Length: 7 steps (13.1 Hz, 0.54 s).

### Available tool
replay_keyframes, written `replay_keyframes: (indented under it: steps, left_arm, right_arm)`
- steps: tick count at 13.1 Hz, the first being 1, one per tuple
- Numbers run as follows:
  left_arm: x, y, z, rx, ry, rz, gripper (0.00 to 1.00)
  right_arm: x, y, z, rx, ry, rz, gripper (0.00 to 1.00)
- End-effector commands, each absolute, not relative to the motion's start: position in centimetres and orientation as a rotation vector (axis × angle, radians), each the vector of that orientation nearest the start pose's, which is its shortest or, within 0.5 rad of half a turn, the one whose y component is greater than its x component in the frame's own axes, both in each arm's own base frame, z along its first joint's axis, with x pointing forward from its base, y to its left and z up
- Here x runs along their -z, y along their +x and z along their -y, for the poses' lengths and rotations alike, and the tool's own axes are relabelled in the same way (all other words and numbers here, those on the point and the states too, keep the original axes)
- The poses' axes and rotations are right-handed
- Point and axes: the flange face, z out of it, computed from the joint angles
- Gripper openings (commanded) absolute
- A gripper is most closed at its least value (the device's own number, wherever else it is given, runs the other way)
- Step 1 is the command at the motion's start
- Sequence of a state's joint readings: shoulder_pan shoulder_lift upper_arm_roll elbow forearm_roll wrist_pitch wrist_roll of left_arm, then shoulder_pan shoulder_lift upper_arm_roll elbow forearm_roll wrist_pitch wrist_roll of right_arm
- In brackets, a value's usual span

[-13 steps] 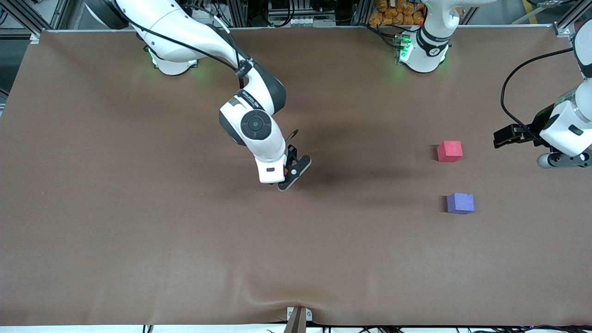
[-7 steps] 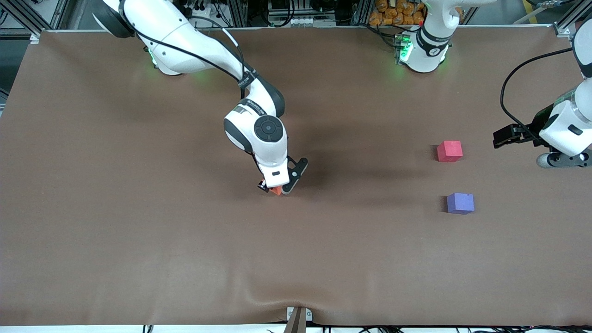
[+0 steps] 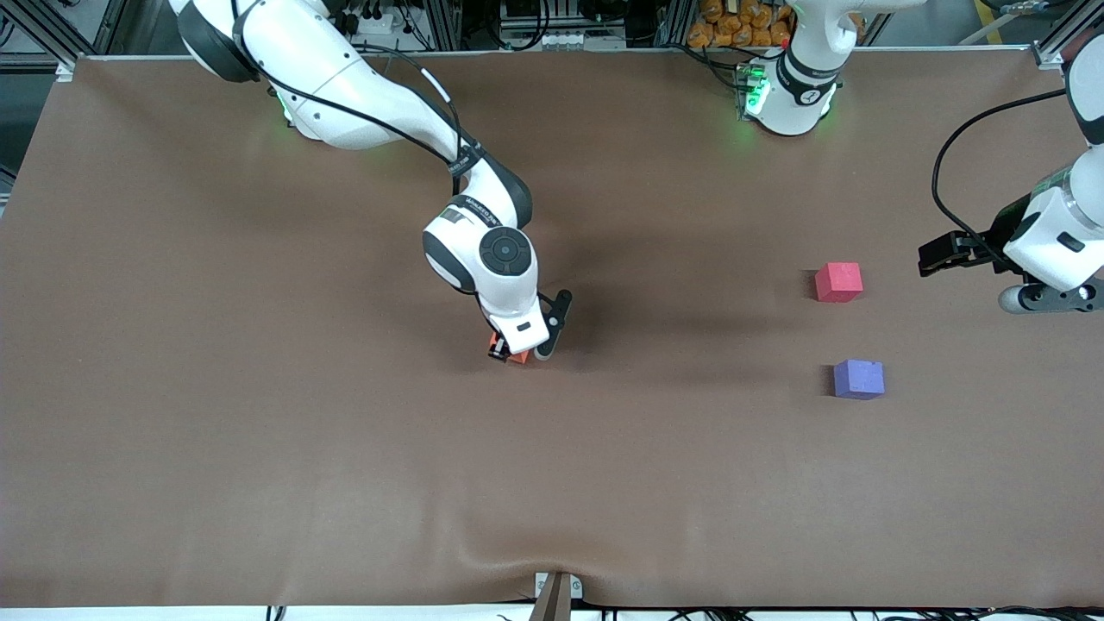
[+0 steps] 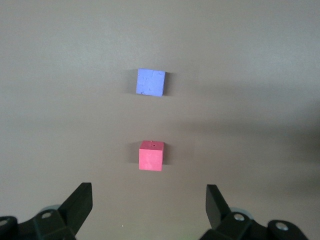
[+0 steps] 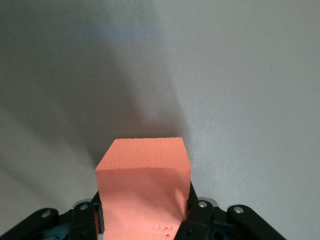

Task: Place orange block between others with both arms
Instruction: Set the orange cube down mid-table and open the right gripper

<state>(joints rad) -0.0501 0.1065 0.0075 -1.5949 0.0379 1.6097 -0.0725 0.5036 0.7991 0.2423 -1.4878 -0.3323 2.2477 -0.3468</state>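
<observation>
The orange block [image 3: 517, 355] is at the middle of the brown table, and my right gripper [image 3: 520, 351] is shut on it low over the cloth. In the right wrist view the orange block [image 5: 144, 185] fills the space between the black fingers [image 5: 196, 214] of my right gripper [image 5: 142, 220]. The others, a red-pink cube [image 3: 838, 282] and a purple-blue cube [image 3: 858, 379], sit apart toward the left arm's end, the purple-blue one nearer the front camera. My left gripper [image 3: 936, 257] waits open high above the table. Its wrist view shows the red-pink cube [image 4: 151, 155] and the purple-blue cube [image 4: 151, 82] ahead of the left gripper [image 4: 149, 205].
The brown cloth [image 3: 259, 431] covers the whole table and has a raised fold [image 3: 509, 552] near the front edge. A small bracket [image 3: 556, 591] sticks up at that edge. A gap of bare cloth lies between the two cubes.
My right arm has swung its hand down toward the cloth, and the orange block now shows below the wrist. The left arm and both cubes have not moved.
</observation>
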Motion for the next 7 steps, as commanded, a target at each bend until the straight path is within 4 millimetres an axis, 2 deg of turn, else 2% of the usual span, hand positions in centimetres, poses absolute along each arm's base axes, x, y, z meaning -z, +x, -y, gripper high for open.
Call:
replay_keyframes:
  steps: [1, 3, 5, 7]
  left_arm:
    - [-56.0, 58.8, 2.1, -0.130, -3.120, 0.015, 1.00]
    - [-55.7, 58.9, 2.2, -0.138, -3.119, 0.015, 1.00]
    - [-55.7, 58.9, 2.2, -0.138, -3.120, 0.013, 1.00]
    - [-55.7, 58.9, 2.3, -0.138, -3.121, 0.013, 1.00]
  right_arm:
    - [-21.0, 55.2, -47.0, 0.075, -2.608, 1.905, 1.00]
    - [-22.5, 55.5, -47.3, 0.104, -2.624, 1.887, 1.00]
    - [-24.8, 56.4, -47.4, 0.144, -2.635, 1.852, 1.00]
    - [-27.5, 57.4, -46.2, 0.095, -2.682, 1.815, 1.00]
